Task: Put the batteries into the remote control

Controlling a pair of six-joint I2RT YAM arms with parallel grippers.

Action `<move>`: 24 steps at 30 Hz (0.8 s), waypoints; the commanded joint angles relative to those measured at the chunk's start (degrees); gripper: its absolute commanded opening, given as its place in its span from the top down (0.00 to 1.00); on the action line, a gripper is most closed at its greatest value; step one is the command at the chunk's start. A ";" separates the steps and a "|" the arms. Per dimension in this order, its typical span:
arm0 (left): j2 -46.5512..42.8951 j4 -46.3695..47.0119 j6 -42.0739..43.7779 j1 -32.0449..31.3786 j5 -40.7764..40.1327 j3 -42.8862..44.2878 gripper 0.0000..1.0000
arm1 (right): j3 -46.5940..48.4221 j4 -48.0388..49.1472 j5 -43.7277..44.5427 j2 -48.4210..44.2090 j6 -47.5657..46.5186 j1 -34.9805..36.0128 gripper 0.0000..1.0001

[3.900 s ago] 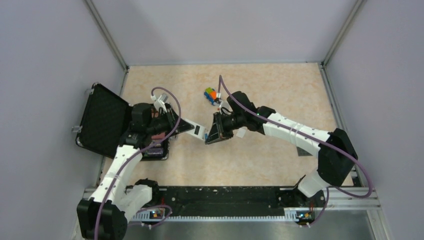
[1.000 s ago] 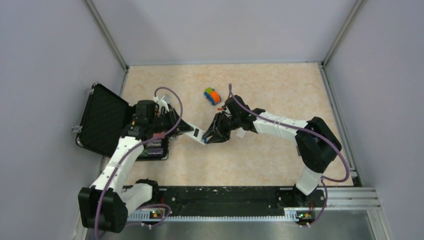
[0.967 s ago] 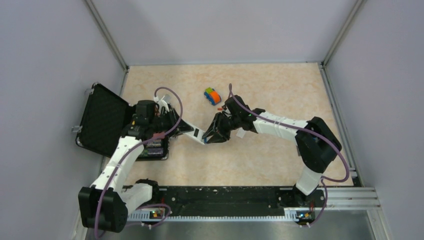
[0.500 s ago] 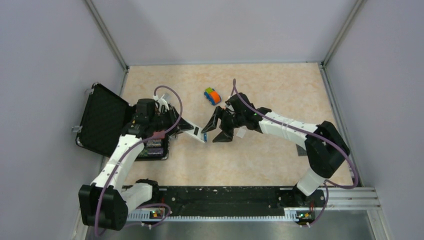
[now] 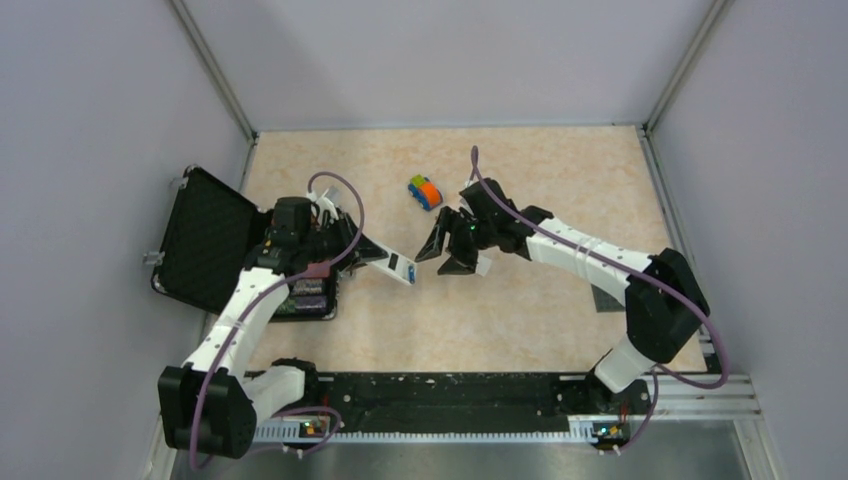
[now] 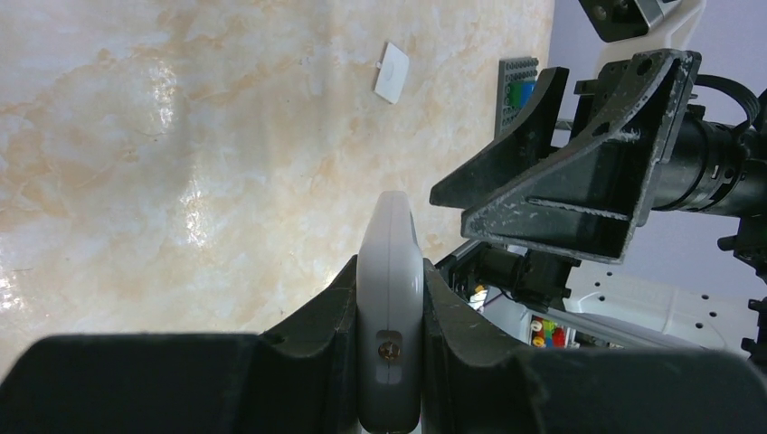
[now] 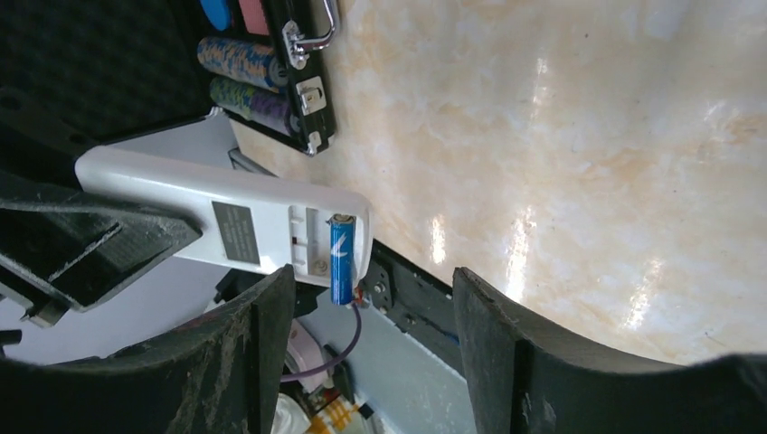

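My left gripper (image 5: 366, 253) is shut on the remote control (image 5: 398, 268) and holds it off the table with its white back up. In the left wrist view the remote control (image 6: 390, 271) stands edge-on, clamped between both fingers of the left gripper (image 6: 391, 282). A blue battery (image 7: 341, 260) lies in the open compartment at the free end of the remote control (image 7: 208, 217), with one end sticking out past the edge. My right gripper (image 5: 446, 250) hangs just right of that end, open and holding nothing. In the right wrist view the right gripper (image 7: 371, 303) has its fingers spread wide, clear of the battery.
An open black case (image 5: 210, 240) lies at the left, with several wrapped cylinders (image 7: 244, 59) in its tray. A toy car (image 5: 425, 191) sits behind the grippers. A small white cover (image 6: 392, 72) lies on the table, and a grey baseplate (image 6: 517, 86) further right.
My right gripper has opened and pulled back to the right from the remote's end, leaving the blue battery in the compartment. The left gripper has barely moved.
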 commanded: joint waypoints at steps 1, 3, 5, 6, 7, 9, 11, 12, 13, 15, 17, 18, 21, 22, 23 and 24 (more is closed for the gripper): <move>-0.84 4.11 -2.17 -0.16 -0.07 0.72 1.00 | 5.73 -2.42 6.63 1.38 -1.87 0.58 0.38; -0.69 4.45 -3.00 -0.16 -0.44 0.64 1.00 | 7.50 -2.54 7.78 2.10 -1.85 1.22 0.39; -0.42 4.84 -3.98 -0.16 -0.72 0.42 1.00 | 8.55 -2.97 8.43 2.86 -1.80 1.79 0.43; -0.33 5.07 -4.62 -0.16 -0.83 0.37 1.00 | 8.97 -3.22 8.77 3.35 -1.70 2.08 0.44; -0.29 5.41 -5.25 -0.16 -0.98 0.19 1.00 | 9.41 -3.42 9.04 3.81 -1.67 2.43 0.47; -0.43 6.10 -6.51 -0.16 -1.52 -0.28 1.00 | 10.65 -4.00 9.76 4.67 -1.86 2.97 0.56; -0.70 6.90 -7.42 -0.16 -2.10 -0.76 1.00 | 12.16 -4.93 10.31 5.80 -2.45 3.47 0.59; -0.80 7.09 -7.86 -0.16 -2.30 -0.90 1.00 | 13.00 -5.50 10.69 6.40 -2.76 3.74 0.60; -0.88 7.23 -8.02 -0.16 -2.48 -0.88 1.00 | 13.79 -5.84 10.93 6.71 -3.19 3.99 0.60; -0.90 7.22 -8.26 -0.16 -2.99 -0.93 1.00 | 15.05 -6.72 11.57 7.16 -3.77 4.54 0.60; -0.85 7.25 -8.47 -0.16 -3.20 -0.93 1.00 | 15.96 -7.65 11.93 7.61 -4.11 4.83 0.60; -0.81 7.26 -8.57 -0.16 -3.24 -0.93 1.00 | 16.35 -8.14 12.01 7.81 -4.20 4.93 0.60; -0.72 7.26 -8.64 -0.16 -3.50 -0.58 1.00 | 17.31 -9.73 13.02 8.31 -4.76 5.12 0.60; -0.67 7.24 -8.71 -0.16 -3.50 -0.44 1.00 | 17.51 -10.11 13.35 8.46 -4.88 5.29 0.60; -0.64 7.19 -8.68 -0.16 -3.47 -0.35 1.00 | 17.71 -10.45 13.43 8.57 -4.90 5.39 0.60; -0.63 7.18 -8.64 -0.16 -3.39 -0.22 1.00 | 17.95 -10.59 13.32 8.86 -4.98 5.34 0.62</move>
